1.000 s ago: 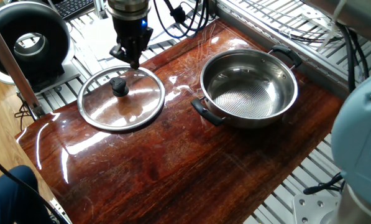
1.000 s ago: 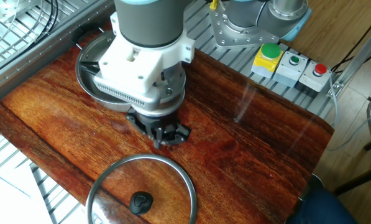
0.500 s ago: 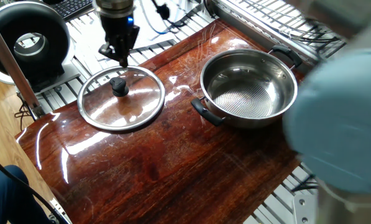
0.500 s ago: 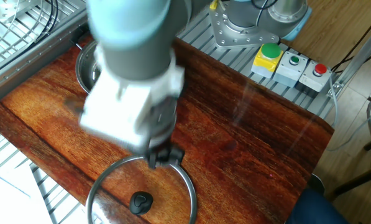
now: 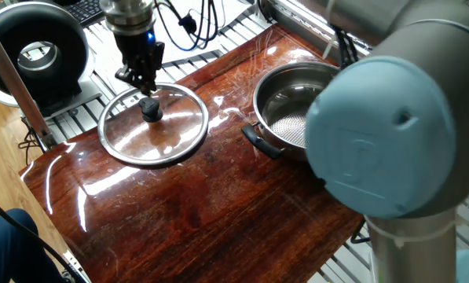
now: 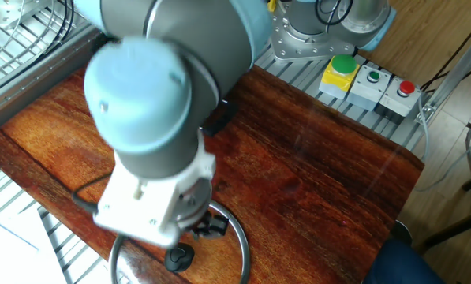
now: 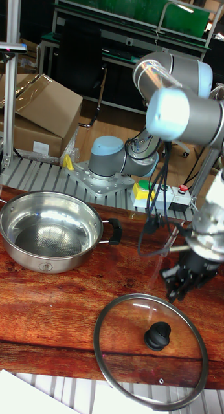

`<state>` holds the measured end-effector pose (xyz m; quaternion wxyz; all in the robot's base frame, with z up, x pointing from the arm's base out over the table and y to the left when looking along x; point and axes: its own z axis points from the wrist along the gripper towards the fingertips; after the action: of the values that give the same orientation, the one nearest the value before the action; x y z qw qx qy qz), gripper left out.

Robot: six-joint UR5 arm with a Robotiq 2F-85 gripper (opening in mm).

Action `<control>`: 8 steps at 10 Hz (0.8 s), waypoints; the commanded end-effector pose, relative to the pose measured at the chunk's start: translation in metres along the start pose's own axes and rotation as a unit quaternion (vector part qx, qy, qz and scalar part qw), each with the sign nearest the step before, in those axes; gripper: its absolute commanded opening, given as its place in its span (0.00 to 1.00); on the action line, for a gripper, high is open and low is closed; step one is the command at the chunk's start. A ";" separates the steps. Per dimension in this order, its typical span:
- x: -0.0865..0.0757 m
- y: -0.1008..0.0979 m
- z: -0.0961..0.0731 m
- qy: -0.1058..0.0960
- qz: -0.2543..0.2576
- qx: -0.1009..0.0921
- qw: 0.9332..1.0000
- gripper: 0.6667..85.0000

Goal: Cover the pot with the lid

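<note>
The lid (image 5: 167,134), clear glass with a steel rim and a black knob (image 5: 150,108), lies flat on the left of the wooden table. My gripper (image 5: 144,82) hovers just behind the knob, over the lid's far edge, open with nothing in it. In the tall fixed view the gripper (image 7: 182,283) sits above the lid (image 7: 125,349), back-right of the knob (image 7: 157,336). The steel pot (image 7: 50,229) stands empty at the left there. My arm's blue joint hides half of the pot (image 5: 285,98). In the other fixed view the arm hides the pot and part of the lid (image 6: 241,244).
A black round device (image 5: 34,43) stands off the table's left corner. A button box (image 6: 353,75) sits behind the table by the arm's base. Metal slats (image 5: 407,59) surround the wooden top (image 5: 218,204). Cardboard boxes (image 7: 41,113) lie behind.
My gripper has moved left from the lid's far right edge to just behind the knob. The arm's elbow has swung in and now covers part of the pot.
</note>
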<state>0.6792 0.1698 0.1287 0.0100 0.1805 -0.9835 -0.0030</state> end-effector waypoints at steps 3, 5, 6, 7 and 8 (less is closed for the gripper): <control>-0.009 0.002 0.030 0.009 -0.017 -0.006 1.000 0.70; -0.012 -0.001 0.039 0.008 -0.016 0.003 1.000 0.72; -0.013 -0.004 0.043 0.008 -0.016 0.008 1.000 0.72; -0.012 -0.004 0.043 0.010 -0.013 0.008 1.000 0.72; -0.011 -0.004 0.040 0.011 -0.012 0.006 1.000 0.72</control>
<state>0.6892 0.1696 0.0908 0.0183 0.1956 -0.9805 0.0076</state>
